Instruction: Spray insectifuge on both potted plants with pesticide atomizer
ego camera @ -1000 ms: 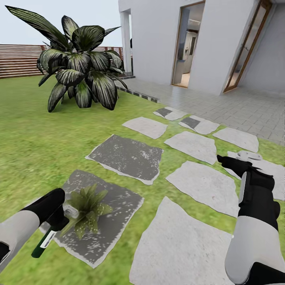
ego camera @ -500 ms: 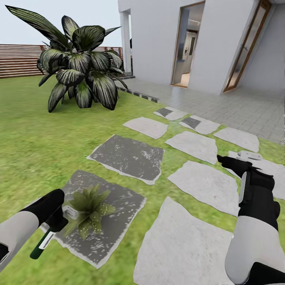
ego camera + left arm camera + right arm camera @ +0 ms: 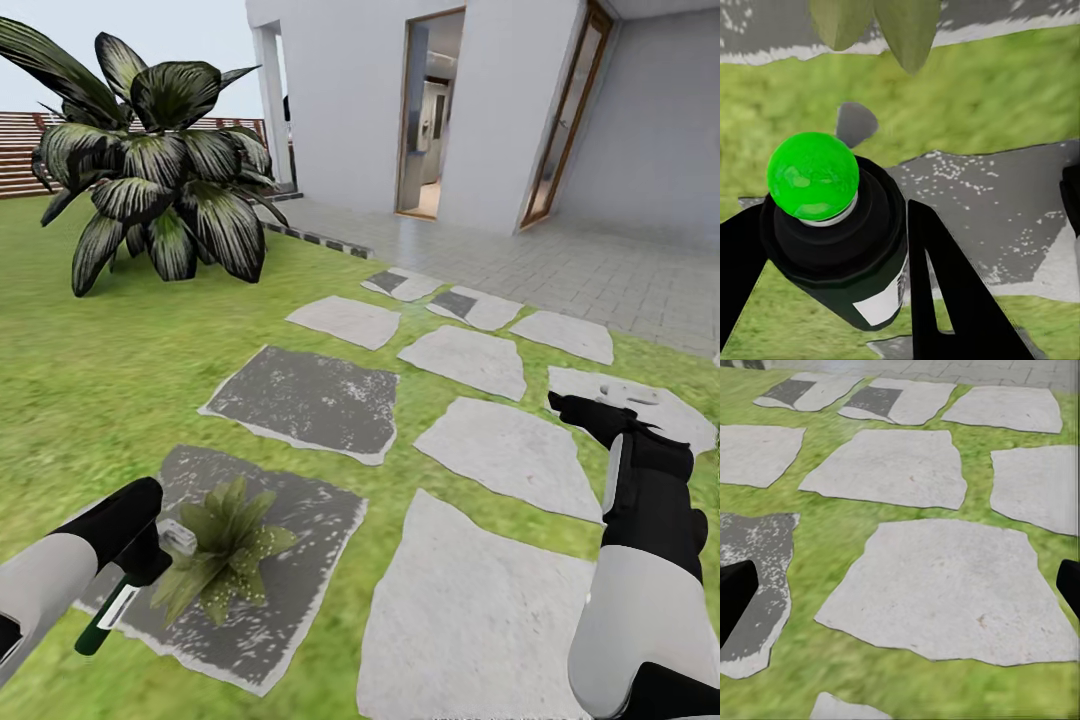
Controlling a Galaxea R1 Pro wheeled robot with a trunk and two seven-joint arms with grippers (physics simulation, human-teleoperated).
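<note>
The pesticide atomizer (image 3: 108, 612), a dark green bottle with a white label, hangs tilted in my left gripper (image 3: 135, 578) at the lower left of the head view. In the left wrist view the black fingers (image 3: 945, 300) are shut on the bottle (image 3: 859, 262), whose round top (image 3: 813, 175) looks bright green. A potted plant (image 3: 225, 552), a low rosette of speckled green leaves, sits on a dark stepping stone (image 3: 300, 560) just right of the bottle. My right gripper (image 3: 572, 407) is open over the pale stones, holding nothing.
A big striped-leaf palm (image 3: 150, 185) stands on the grass at the far left. Pale stepping stones (image 3: 470, 610) lead to a grey paved patio (image 3: 600, 270) and the white house (image 3: 480, 100) with open doorways. A brown slatted fence (image 3: 20, 150) closes the back.
The whole picture has shifted left, so the camera has turned right. Both arms hold the same pose, and the atomizer stays in the left gripper beside the plant.
</note>
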